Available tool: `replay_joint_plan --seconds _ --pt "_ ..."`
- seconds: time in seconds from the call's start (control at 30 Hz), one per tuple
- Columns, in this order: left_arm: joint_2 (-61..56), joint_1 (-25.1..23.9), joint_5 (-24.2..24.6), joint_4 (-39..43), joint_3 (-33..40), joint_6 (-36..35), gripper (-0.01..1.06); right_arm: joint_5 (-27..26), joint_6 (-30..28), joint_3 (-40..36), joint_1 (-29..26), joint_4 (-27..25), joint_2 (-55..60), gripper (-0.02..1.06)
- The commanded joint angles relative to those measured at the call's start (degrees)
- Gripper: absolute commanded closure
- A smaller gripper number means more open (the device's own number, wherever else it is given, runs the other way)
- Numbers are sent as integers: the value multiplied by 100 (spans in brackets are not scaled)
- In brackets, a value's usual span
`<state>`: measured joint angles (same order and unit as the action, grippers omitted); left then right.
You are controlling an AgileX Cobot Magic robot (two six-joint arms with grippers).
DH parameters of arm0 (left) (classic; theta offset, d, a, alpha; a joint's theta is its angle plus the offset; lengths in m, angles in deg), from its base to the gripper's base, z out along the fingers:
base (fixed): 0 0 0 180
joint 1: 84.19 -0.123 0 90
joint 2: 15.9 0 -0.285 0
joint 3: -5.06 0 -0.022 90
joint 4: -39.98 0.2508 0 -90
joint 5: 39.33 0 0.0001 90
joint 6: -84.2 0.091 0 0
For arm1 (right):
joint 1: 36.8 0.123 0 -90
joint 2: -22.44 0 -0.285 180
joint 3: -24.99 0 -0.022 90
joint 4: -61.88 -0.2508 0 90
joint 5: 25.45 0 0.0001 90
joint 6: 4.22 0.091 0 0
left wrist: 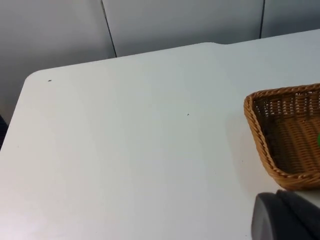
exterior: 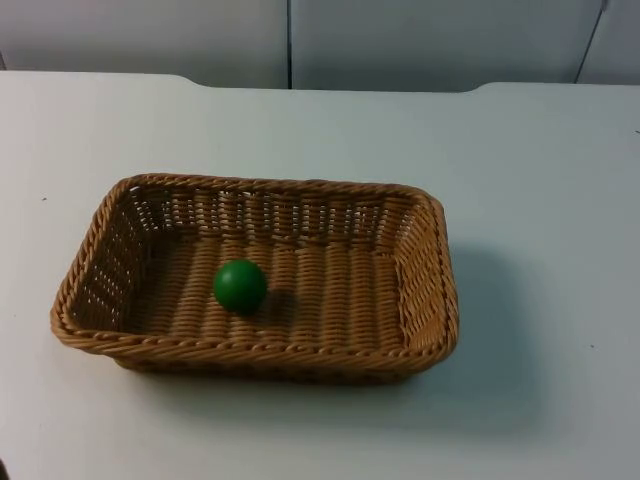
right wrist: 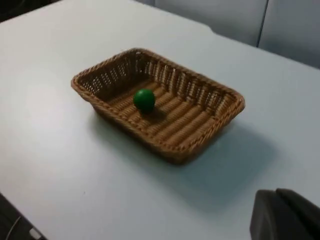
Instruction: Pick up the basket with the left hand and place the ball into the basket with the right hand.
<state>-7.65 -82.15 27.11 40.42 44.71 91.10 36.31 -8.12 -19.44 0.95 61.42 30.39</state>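
On the white table [exterior: 560, 200], wicker basket [exterior: 430, 290] with green ball [exterior: 240, 286] inside; both grippers' jaws shut on nothing.

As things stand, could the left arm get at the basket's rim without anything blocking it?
Probably yes: the basket sits on the bare white table with nothing around its rim, and only the green ball lies inside. The left wrist view faces its near corner over open table.

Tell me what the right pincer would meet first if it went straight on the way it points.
Probably the bare white table short of the basket, which holds the green ball; depth is unclear.
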Motion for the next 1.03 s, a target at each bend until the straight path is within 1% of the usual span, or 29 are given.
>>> replay_joint_plan --seconds 0.0,0.1,0.13,0.17,0.2,0.33,0.4,0.43,0.47,0.57,0.6,0.63,0.7,0.73,0.77,0.9,0.93,0.97,1.0 --pt "-46 45 -66 -44 162 -25 105 75 -62 -62 19 -131 -16 105" --pt "-46 45 -178 -44 613 -25 105 220 -62 -73 19 -131 -16 105" --pt "-46 45 -178 -44 613 -25 105 220 -62 -73 19 -131 -16 105" --pt "-46 45 -311 -44 719 -25 105 220 -62 -73 19 -131 -16 105" --pt "-46 45 -345 -44 729 -36 105 222 -62 -63 19 -131 -16 105" --pt "-46 45 -345 -44 729 -37 105 222 -62 -63 19 -131 -16 105" --pt "-46 45 -358 -44 729 -37 105 222 -62 -63 -121 -132 -16 105" --pt "-46 45 -372 -44 729 -37 105 222 -62 -63 -375 -132 -16 105" --pt "-46 45 -372 -44 729 -37 105 222 -62 -63 -375 -132 -16 105" --pt "-46 45 -401 -94 729 -45 105 222 -62 -63 -1306 -132 -16 105" --pt "-46 45 -446 -127 762 -45 105 222 -51 -63 -1703 -132 -16 105" --pt "-46 45 -446 -127 762 -45 105 222 -51 -63 -1703 -132 -16 105" --pt "-46 45 -456 -150 769 -45 105 222 -51 -63 -2569 -132 -16 105" --pt "-46 45 -459 -161 769 -45 105 222 -51 -63 -2895 -132 -16 105" --pt "-46 45 -459 -161 769 -45 105 222 -51 -63 -2895 -132 -16 105" --pt "-46 45 -421 -218 769 -45 105 222 -51 -63 -3879 -132 -16 105" --pt "-46 45 -421 -218 769 -45 105 222 -51 -63 -3879 -132 -16 105" --pt "-46 45 -443 -205 769 -45 105 222 -51 -63 -4090 -132 -16 105" --pt "-46 45 -443 -194 769 -45 105 222 -51 -63 -4160 -132 -16 105"
